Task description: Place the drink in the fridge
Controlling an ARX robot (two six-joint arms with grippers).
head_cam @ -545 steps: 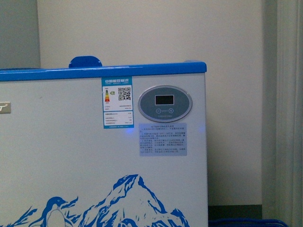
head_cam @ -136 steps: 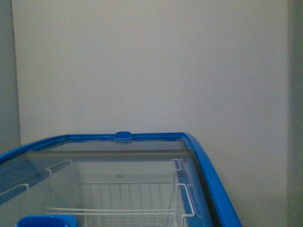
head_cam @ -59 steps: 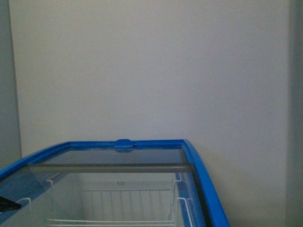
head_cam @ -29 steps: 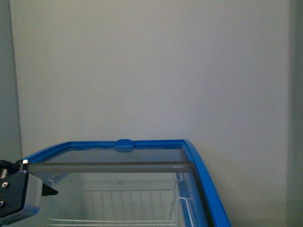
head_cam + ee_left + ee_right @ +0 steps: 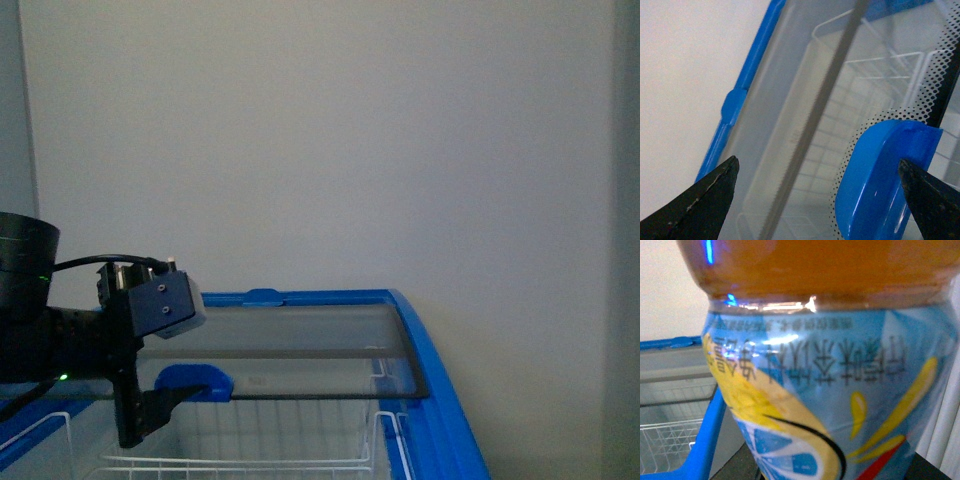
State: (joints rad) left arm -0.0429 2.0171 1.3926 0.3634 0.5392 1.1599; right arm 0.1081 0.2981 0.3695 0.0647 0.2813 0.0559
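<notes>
The drink (image 5: 825, 380), orange liquid above a blue, yellow and red label, fills the right wrist view. My right gripper is shut on it, and only a dark bit of its fingers (image 5: 935, 467) shows. The cap is out of view. The fridge's blue rim (image 5: 432, 385) and sliding glass lid (image 5: 300, 345) show in the front view. My left gripper (image 5: 150, 412) is open at the lid's blue handle (image 5: 195, 380). In the left wrist view, the handle (image 5: 880, 185) sits between the left gripper's (image 5: 822, 200) spread fingers, nearer one of them.
White wire baskets (image 5: 250, 462) lie inside the fridge under the glass. A plain pale wall (image 5: 320, 140) stands behind the fridge. The fridge's rim (image 5: 705, 440) and a basket (image 5: 665, 445) also show beside the drink in the right wrist view.
My left arm has come into the front view from the left. The lid's blue handle, out of view half a second ago, now shows further back on the fridge.
</notes>
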